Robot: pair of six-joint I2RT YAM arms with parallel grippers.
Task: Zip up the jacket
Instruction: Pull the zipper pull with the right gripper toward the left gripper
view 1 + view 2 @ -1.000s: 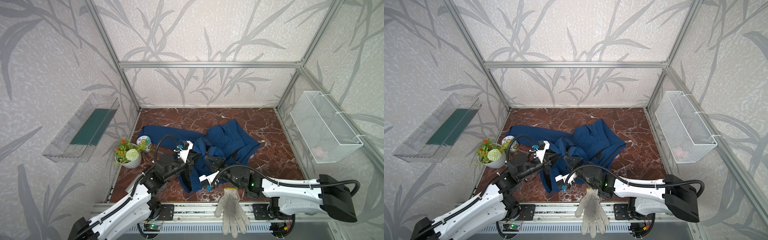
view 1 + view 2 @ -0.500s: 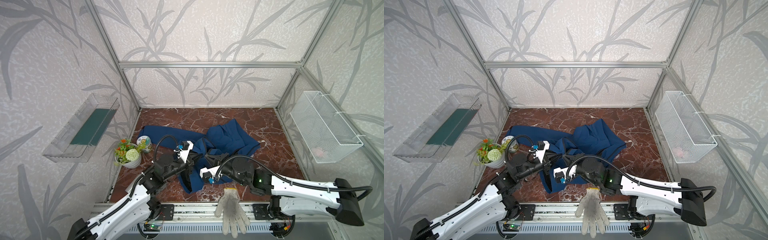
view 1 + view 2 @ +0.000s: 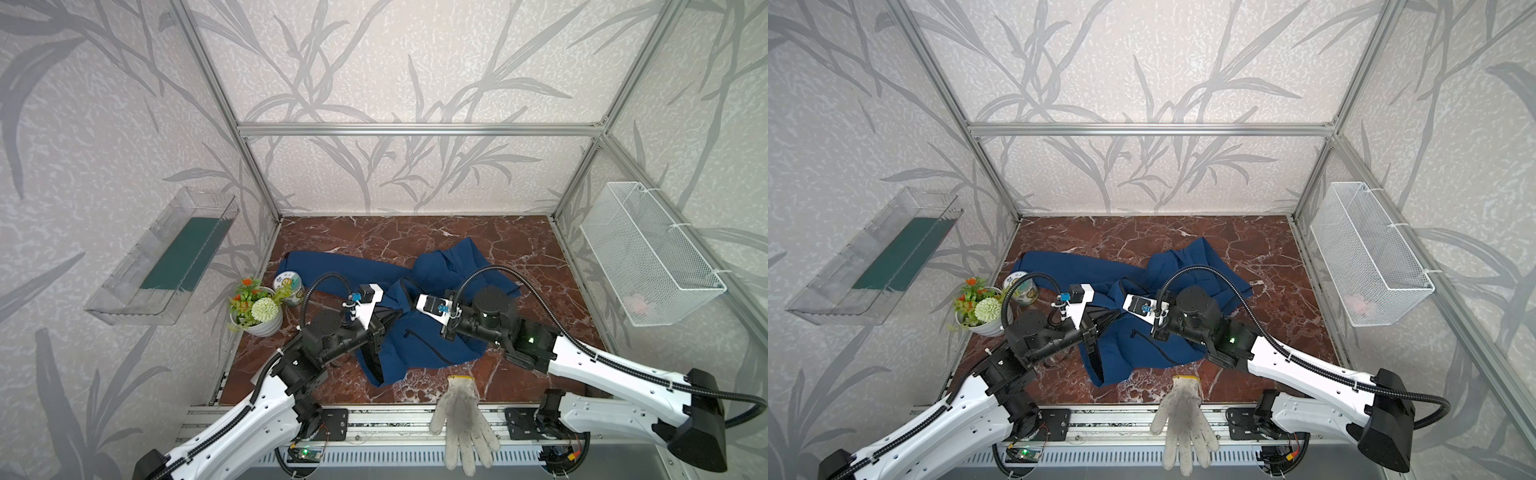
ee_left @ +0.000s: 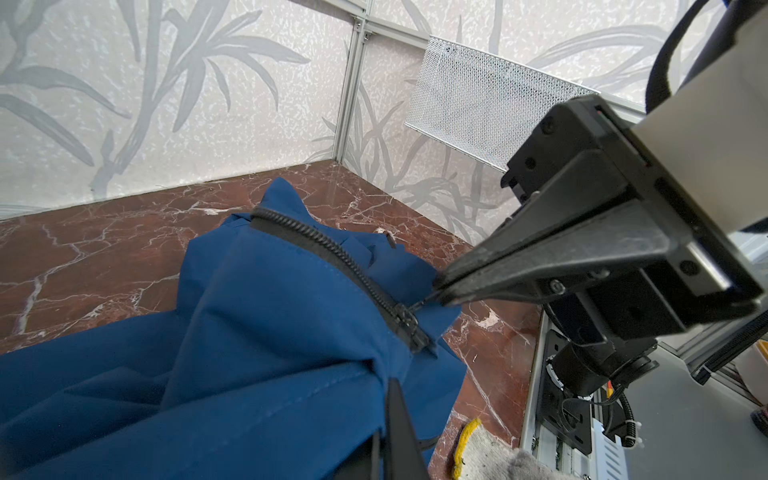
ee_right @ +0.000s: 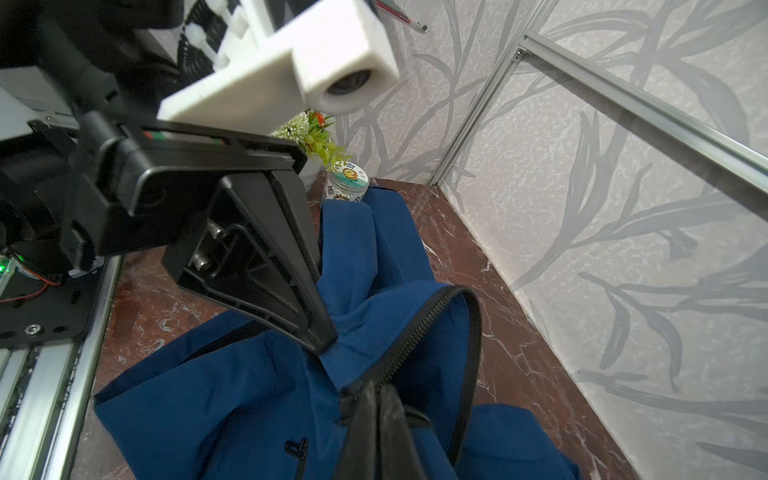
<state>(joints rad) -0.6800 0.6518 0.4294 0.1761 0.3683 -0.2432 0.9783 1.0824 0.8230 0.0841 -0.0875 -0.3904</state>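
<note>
Right of jacket (image 3: 395, 357), wall-hung wire basket (image 3: 648, 249) holds pink item (image 3: 636, 305).

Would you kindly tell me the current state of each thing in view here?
jacket: crumpled, front edge lifted.
zipper: pull tab pinched; extent closed unclear.
left gripper: shut on jacket fabric beside the zipper.
right gripper: shut on the zipper's pull tab.
glove: lying flat, untouched.
flower pot: upright.
can: upright.

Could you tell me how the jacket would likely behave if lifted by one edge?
Probably floppy: the jacket lies crumpled in soft folds. It would likely drape and drag, since its sleeve sprawls across the table. Its smooth fabric may slip.
</note>
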